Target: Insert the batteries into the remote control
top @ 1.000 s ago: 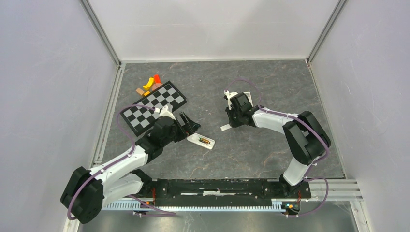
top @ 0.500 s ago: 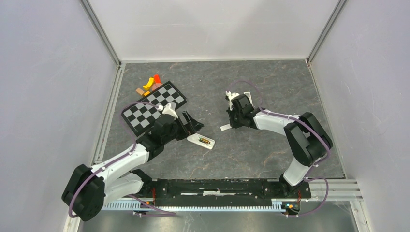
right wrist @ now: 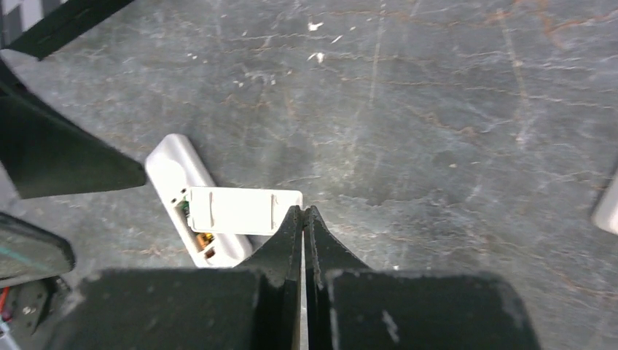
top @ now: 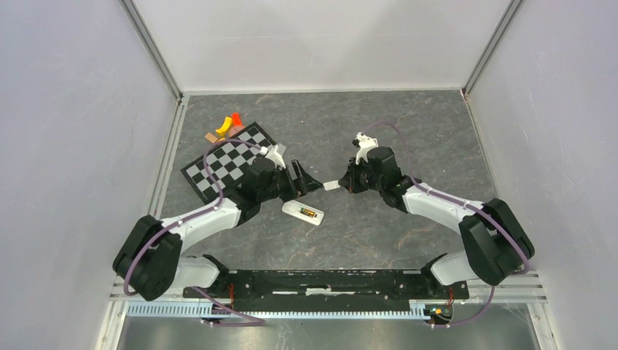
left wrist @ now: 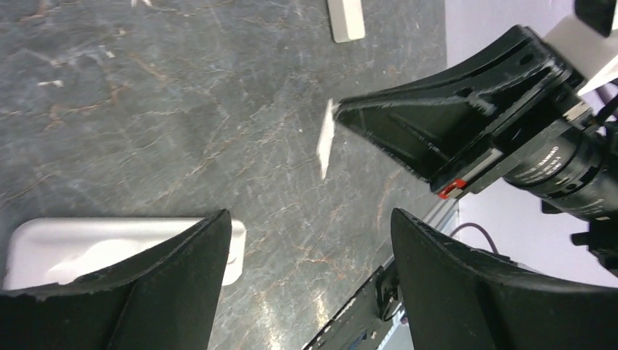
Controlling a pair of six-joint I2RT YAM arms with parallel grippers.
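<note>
The white remote control lies back-up at the table's middle, its compartment uncovered, and the gold-banded batteries sit in it. In the right wrist view one battery shows in the remote control, below a thin white cover plate. My right gripper is shut on that plate's edge and holds it in the air behind and to the right of the remote. My left gripper stands open just left of the plate, nothing between its fingers. Seen from the left wrist, the plate is edge-on.
A checkerboard lies at the back left with small orange, red and yellow pieces beyond it. A plain white strip lies on the table behind the right gripper. Grey walls close in three sides; the arms' rail runs along the near edge.
My right gripper shut on the white plate, lifted it off the table and carried it left. My left arm swung back and right toward it, its jaws narrowing slightly.
</note>
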